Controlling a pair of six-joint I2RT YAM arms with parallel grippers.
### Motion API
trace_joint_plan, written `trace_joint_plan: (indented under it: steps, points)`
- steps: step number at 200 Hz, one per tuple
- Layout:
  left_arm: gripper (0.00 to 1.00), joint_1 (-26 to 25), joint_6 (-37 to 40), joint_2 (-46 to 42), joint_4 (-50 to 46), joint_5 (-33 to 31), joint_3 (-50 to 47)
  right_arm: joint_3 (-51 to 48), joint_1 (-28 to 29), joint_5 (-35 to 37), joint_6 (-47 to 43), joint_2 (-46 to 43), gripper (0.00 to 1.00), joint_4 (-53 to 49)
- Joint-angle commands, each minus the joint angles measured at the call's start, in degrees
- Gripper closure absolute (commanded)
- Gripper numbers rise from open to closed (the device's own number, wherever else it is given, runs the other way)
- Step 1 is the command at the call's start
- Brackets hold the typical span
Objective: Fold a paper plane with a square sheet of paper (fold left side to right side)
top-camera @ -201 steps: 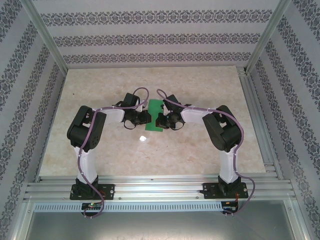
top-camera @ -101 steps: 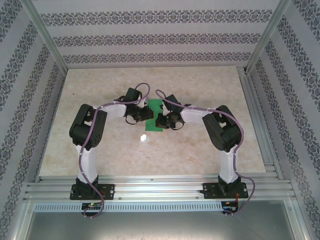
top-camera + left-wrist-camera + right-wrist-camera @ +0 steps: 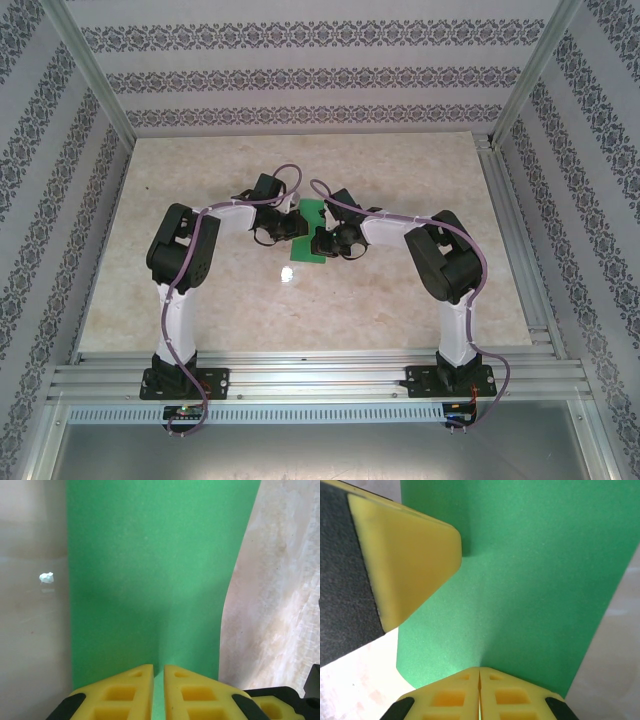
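So, mid-fold I reckon: left gripper (image 3: 158, 672) slightly open over the paper and right gripper (image 3: 479, 674) pinched shut on it, middle of the table (image 3: 200, 170). Next I'd need edges aligned before creasing.

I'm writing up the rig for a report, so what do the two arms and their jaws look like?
The left arm and right arm have white links and black joint housings on black base plates. A purple cable runs along each. The jaws are yellow wedges with rectangular cut-outs, on black mounts.
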Motion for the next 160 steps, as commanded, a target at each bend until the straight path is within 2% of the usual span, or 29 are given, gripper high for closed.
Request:
trace_joint_plan:
  steps: [1,96,122,160]
  points:
    - [0.85,2.13,0.15,2.15,0.77,-2.49,1.63,-1.18,0.9,5.11,-1.99,3.93,0.92,-6.97]
    - [0.83,5.12,1.85,6.0,-2.67,-3.31,9.65,-1.48,1.06,6.16,-2.67,3.62,0.92,-8.19]
    - [0.83,5.82,3.24,7.64,-5.53,-6.13,13.24,-1.66,1.05,6.06,-2.63,3.68,0.92,-8.22]
    - [0.83,7.48,3.5,2.56,-4.64,-4.99,11.99,-1.61,1.06,5.82,-2.65,3.57,0.92,-8.1]
